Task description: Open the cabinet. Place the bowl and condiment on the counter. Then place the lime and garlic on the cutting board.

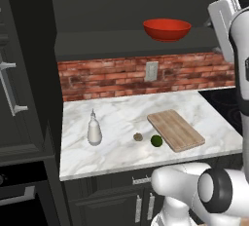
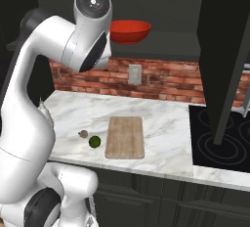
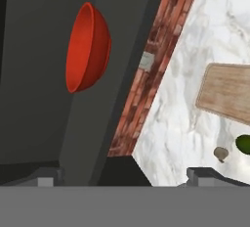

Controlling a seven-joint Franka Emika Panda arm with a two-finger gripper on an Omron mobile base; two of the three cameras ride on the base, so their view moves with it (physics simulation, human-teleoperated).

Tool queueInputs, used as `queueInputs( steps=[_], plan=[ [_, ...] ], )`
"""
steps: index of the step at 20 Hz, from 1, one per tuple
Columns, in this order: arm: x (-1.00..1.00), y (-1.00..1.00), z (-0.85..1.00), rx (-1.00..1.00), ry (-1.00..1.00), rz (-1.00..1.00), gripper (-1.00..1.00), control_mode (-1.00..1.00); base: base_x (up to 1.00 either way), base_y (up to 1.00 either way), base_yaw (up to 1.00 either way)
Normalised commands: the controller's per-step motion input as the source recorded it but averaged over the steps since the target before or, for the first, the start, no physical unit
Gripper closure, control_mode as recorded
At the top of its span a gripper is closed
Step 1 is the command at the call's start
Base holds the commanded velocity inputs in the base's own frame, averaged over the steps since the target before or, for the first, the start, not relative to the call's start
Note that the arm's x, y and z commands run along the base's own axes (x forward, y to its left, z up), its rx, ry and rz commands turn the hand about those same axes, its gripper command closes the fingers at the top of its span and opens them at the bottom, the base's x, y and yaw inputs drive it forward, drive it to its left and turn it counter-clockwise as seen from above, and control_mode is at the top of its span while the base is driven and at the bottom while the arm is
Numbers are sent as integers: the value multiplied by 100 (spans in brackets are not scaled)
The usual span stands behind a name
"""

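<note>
The cabinet stands open, its right door swung out over the stove. A glossy red bowl rests on the cabinet's bottom shelf. In the hand view the bowl appears on its side ahead of my gripper, whose fingertips are spread wide, open and empty, some way short of it. The white condiment bottle stands upright on the marble counter. Garlic and lime lie on the counter just left of the wooden cutting board, which is bare.
A brick backsplash with a wall outlet runs behind the counter. The black stovetop lies to the right of the board. A tall dark side cabinet with an oven bounds the counter's left end. Dark drawers sit below.
</note>
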Motion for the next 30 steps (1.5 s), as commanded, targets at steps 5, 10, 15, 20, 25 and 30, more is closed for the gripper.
queueInputs(
  steps=[5,10,15,20,25,30],
  plan=[
    [21,0,0,0,0,0,-100,-100,0,0,0],
    [22,-2,0,-1,0,0,-100,-100,0,0,0],
    [12,-9,-4,-5,0,0,-100,-100,0,0,0],
    [6,-11,-2,-5,0,0,-100,-100,0,0,0],
    [9,-8,0,-2,0,1,-100,-100,0,0,0],
    [11,-3,-6,-4,0,1,-100,-100,0,0,0]
  ],
)
